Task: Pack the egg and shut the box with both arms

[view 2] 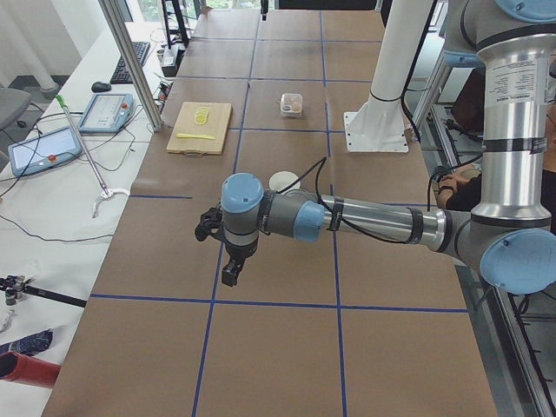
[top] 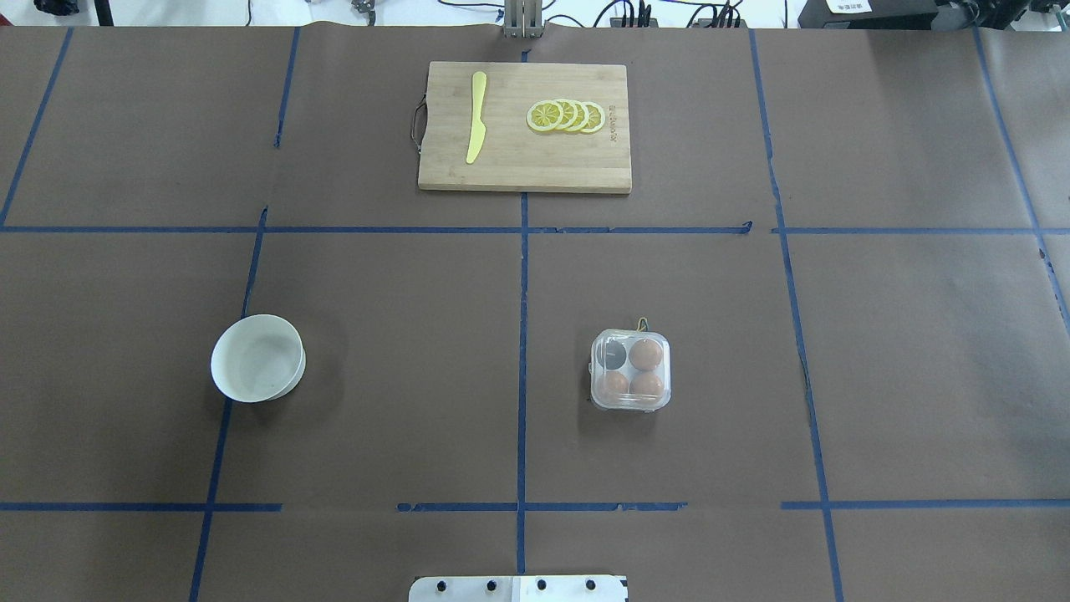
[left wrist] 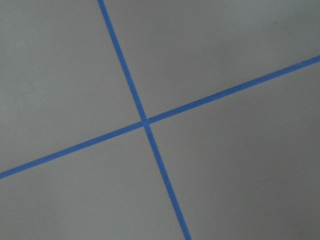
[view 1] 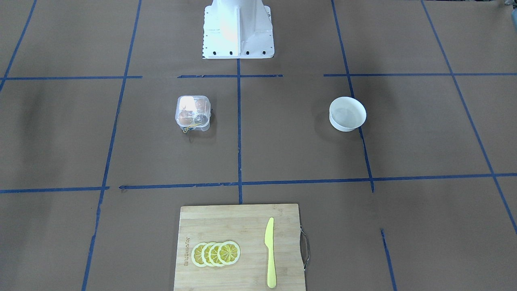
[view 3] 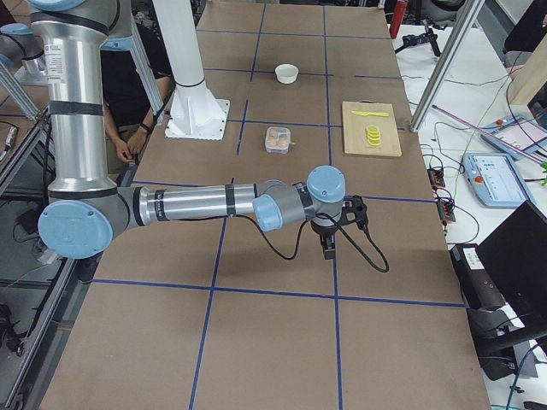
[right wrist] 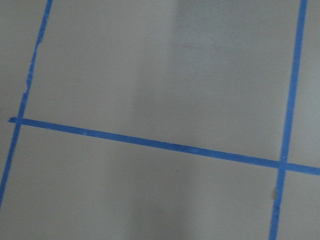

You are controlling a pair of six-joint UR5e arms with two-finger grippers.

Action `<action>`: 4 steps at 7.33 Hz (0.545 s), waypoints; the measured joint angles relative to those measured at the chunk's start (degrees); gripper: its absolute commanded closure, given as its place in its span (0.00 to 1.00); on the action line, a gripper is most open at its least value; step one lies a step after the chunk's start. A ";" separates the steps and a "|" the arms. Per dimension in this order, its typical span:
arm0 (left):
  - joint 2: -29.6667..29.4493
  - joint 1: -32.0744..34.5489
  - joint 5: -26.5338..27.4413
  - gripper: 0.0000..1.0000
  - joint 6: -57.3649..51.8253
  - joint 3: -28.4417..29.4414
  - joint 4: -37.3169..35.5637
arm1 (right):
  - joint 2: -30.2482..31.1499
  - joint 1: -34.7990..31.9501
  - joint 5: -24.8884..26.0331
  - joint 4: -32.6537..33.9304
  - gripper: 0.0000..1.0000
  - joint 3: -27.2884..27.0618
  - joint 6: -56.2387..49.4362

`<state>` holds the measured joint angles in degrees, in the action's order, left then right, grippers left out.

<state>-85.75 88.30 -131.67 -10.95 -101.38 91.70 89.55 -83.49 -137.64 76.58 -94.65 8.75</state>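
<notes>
The clear plastic box [top: 630, 370] stands on the table's right half, its lid down over the tray. Three brown eggs [top: 645, 355] sit in it; the far-left hole looks dark. I cannot tell which one is the task's egg. The box also shows in the front-facing view [view 1: 193, 114], with its cord at the front. My left gripper [view 2: 230, 276] hangs over the table's left end, far from the box. My right gripper [view 3: 330, 249] hangs over the right end. Both show only in the side views, so I cannot tell if they are open or shut.
A white bowl [top: 257, 358] stands on the left half. A wooden cutting board [top: 518, 159] at the far edge carries a yellow knife [top: 476, 117] and lemon slices [top: 567, 116]. The white pedestal base [view 1: 238, 32] is at the near edge. Both wrist views show only brown paper and blue tape.
</notes>
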 measured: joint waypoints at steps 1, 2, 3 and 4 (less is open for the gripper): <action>0.01 0.22 0.20 0.00 1.36 0.40 -0.47 | 0.13 -1.62 -0.27 2.71 0.00 -0.08 -2.99; -0.17 0.20 0.22 0.00 2.10 1.23 -0.57 | 0.35 -2.23 -0.25 4.49 0.00 -0.19 -4.63; -0.52 0.09 0.11 0.00 2.33 2.01 -0.83 | 0.68 -2.29 -0.06 5.23 0.00 -0.19 -5.31; -0.89 -0.03 0.05 0.00 2.33 2.28 -1.22 | 0.86 -2.29 -0.07 5.46 0.00 -0.19 -5.55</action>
<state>-86.64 88.28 -131.62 -8.62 -99.10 90.48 90.41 -85.79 -137.71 82.04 -94.84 3.20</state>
